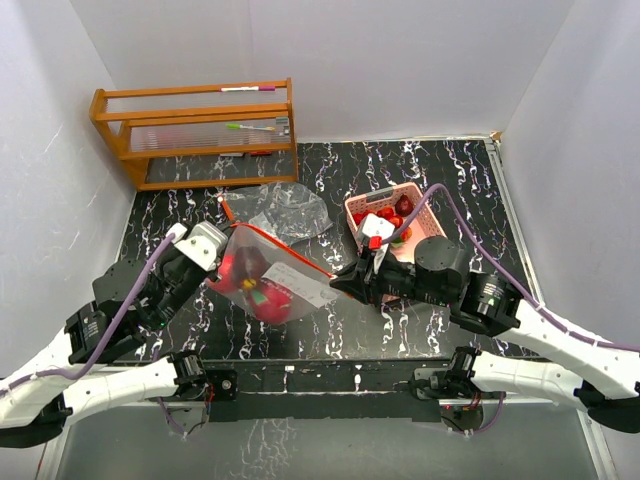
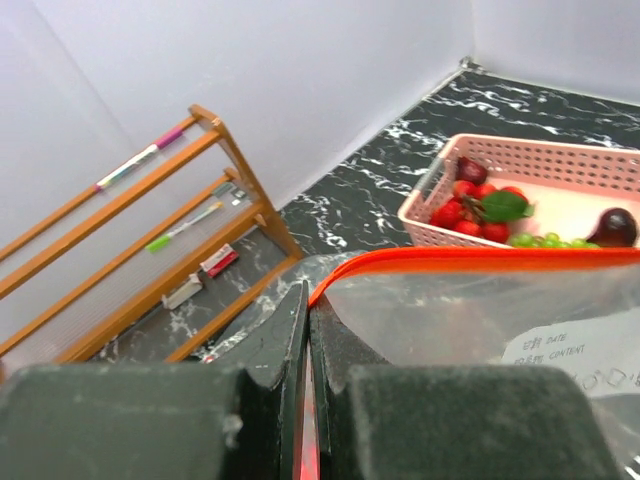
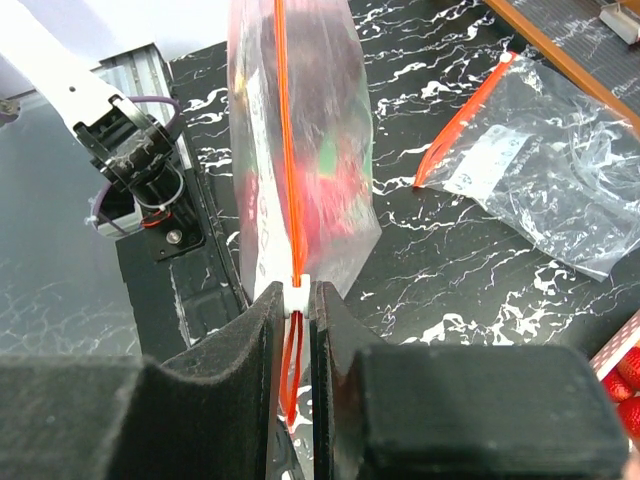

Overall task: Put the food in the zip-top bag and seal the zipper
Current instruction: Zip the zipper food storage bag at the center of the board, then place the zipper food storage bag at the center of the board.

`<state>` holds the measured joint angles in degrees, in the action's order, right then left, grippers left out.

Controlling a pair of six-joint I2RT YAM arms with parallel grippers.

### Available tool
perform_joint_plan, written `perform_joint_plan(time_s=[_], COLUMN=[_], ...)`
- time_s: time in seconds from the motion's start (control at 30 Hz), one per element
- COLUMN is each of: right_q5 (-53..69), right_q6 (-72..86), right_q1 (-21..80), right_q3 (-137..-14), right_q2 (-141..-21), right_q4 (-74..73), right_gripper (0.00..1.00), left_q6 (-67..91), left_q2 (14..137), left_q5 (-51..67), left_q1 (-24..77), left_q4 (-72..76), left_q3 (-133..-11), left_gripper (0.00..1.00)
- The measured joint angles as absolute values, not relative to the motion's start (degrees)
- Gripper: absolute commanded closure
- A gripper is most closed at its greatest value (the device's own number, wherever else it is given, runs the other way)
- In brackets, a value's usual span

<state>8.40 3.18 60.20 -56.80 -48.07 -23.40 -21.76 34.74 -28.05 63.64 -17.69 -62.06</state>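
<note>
Left arm (image 1: 100, 388) and right arm (image 1: 540, 372): white shells on the long links, black round joint housings. A purple cable (image 1: 128, 300) ran along the left arm, and a second purple cable (image 1: 472, 232) looped over the right arm. Left pincer (image 2: 305, 400) and right pincer (image 3: 297, 330): matte black fingers with slightly grainy faces. A white block (image 1: 205, 243) sat behind the left pincer. Left base (image 1: 205, 383) and right base (image 1: 448, 383): black, at the near edge of the surface, with thin reddish wires showing.

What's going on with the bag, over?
Left gripper shut on zip-top bag edge. Right gripper shut on zipper slider. Fruit inside; more in pink basket. Nothing blocking.
</note>
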Motion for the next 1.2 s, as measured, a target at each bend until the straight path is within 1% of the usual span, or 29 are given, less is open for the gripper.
perform_joint_plan(time_s=[0.17, 0.3, 0.33, 0.37, 0.4, 0.53, 0.6, 0.63, 0.73, 0.9, 1.03, 1.2], right_q5=[7.42, 7.05, 6.98, 6.83, 6.52, 3.99, 1.34, 0.05, -6.15, -14.06, -17.06, -17.87], right_q6=[3.55, 3.79, 3.88, 4.08, 4.29, 5.78, 6.96, 7.49, 9.98, 14.02, 16.64, 18.13], right_q1=[60.18, 60.01, 59.96, 59.94, 59.94, 59.94, 59.94, 59.94, 59.94, 59.90, 59.88, 59.88], right_q3=[-55.61, -55.31, -55.31, -55.31, -55.31, -55.31, -55.31, -55.31, -55.61, -56.58, -56.58, -56.45], right_q2=[-47.20, -46.30, -46.22, -46.17, -46.19, -46.35, -46.83, -47.03, -47.88, -48.66, -49.41, -50.41], right_q4=[-23.83, -24.21, -24.16, -24.18, -24.18, -25.56, -25.71, -25.67, -25.74, -25.52, -25.50, -25.21], right_gripper=[0.91, 0.90, 0.84, 0.74, 0.61, 0.23, 0.11, 0.07, 0.02, 0.02, 0.02, 0.02], left_q6=[-23.46, -23.99, -24.01, -24.01, -23.99, -24.01, -24.01, -24.08, -24.69, -25.78, -24.91, -22.41], left_q2=[34.81, 34.65, 34.57, 34.54, 34.54, 34.61, 34.61, 34.68, 35.38, 39.99, 45.12, 53.10], left_q5=[-34.92, -37.78, -38.30, -38.61, -38.83, -40.99, -42.02, -42.74, -44.91, -50.15, -51.66, -49.34], left_q1=[63.70, 63.72, 63.72, 63.72, 63.72, 63.55, 63.51, 63.51, 63.51, 63.48, 63.46, 62.26], left_q4=[-13.65, -11.38, -10.94, -10.63, -10.37, -9.10, -8.03, -7.29, -4.97, 0.69, 4.49, 8.25], left_q3=[-61.14, -61.12, -61.08, -61.06, -61.06, -60.73, -60.29, -59.90, -58.24, -55.09, -53.45, -54.76], left_gripper=[1.00, 1.00, 1.00, 1.00, 1.00, 1.00, 1.00, 1.00, 1.00, 1.00, 1.00, 1.00])
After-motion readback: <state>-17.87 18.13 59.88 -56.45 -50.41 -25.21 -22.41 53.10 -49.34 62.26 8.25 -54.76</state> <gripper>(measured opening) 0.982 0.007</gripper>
